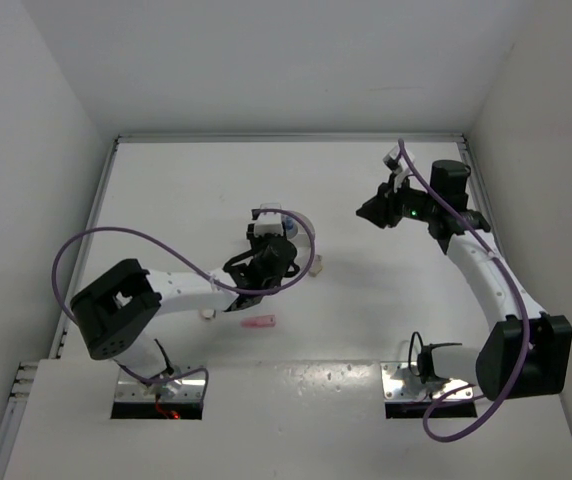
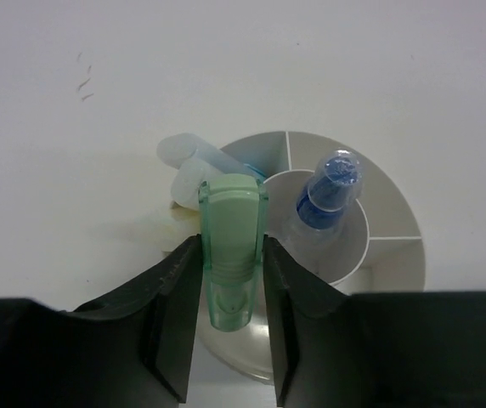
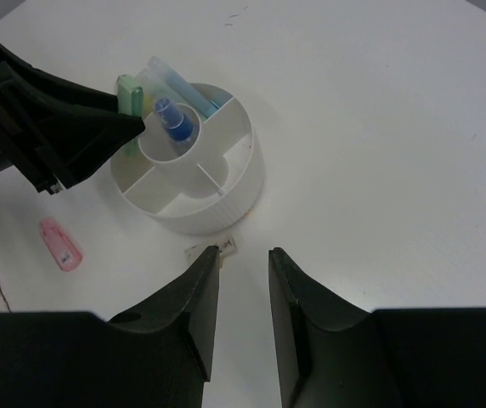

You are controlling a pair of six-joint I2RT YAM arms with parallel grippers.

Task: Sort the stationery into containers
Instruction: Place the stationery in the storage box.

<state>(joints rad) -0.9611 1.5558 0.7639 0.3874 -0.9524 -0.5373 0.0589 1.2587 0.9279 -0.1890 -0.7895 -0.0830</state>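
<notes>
The round white tub (image 3: 226,197) with a centre cup and dividers stands mid-table, mostly hidden under my left gripper (image 1: 266,262) in the top view. My left gripper (image 2: 230,280) is part open around a pale green piece (image 2: 231,246), which is upright over the tub's near-left rim (image 2: 396,212). A blue piece (image 2: 332,191) stands in the centre cup. A white-blue piece (image 2: 196,161) leans in an outer compartment. A pink piece (image 1: 260,323) lies on the table near the tub. My right gripper (image 1: 371,213) is open and empty, raised to the tub's right.
A small beige piece (image 1: 206,316) lies left of the pink one. A small pale scrap (image 3: 213,249) lies on the table against the tub's wall. White walls enclose the table at the back and sides.
</notes>
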